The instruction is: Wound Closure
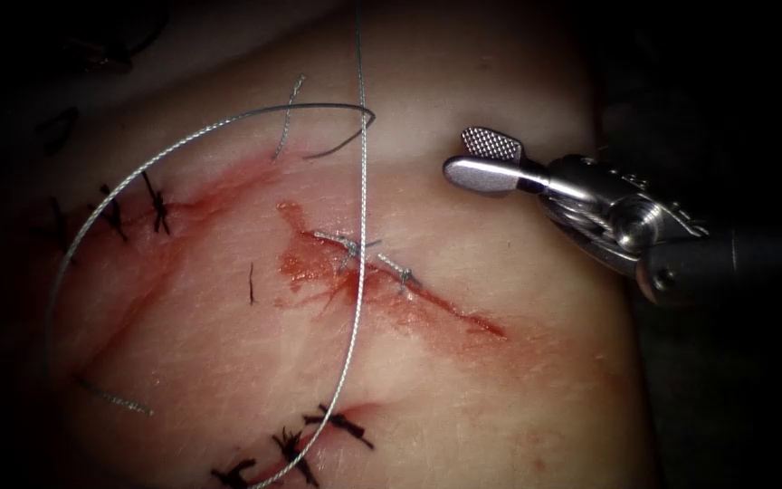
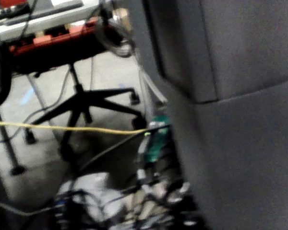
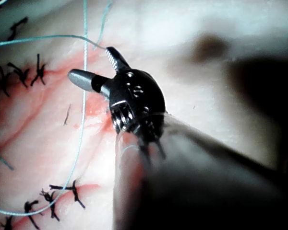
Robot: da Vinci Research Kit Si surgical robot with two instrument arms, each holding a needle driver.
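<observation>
Endoscope view: right tool (image 1: 474,159), fingers parted, holding nothing, right of the cut (image 1: 391,276) on the tissue (image 1: 518,380). Thread (image 1: 359,235) crosses the cut in a wide loop. 2 pale stitches (image 1: 350,244) close the cut; red fluid (image 1: 319,267) surrounds it. Dark stitches (image 1: 157,206) sit left. Needle position: cannot tell.

Left wrist view: office chair (image 2: 86,103), yellow cable (image 2: 67,127).

Right wrist view: right tool (image 3: 93,67), fingers parted, empty, above the tissue (image 3: 173,28), beside the thread (image 3: 83,105).

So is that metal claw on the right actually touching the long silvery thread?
Apart. In the endoscope view the right tool sits with its jaws open and empty, and a strip of bare tissue shows between its tips and the thread.
</observation>
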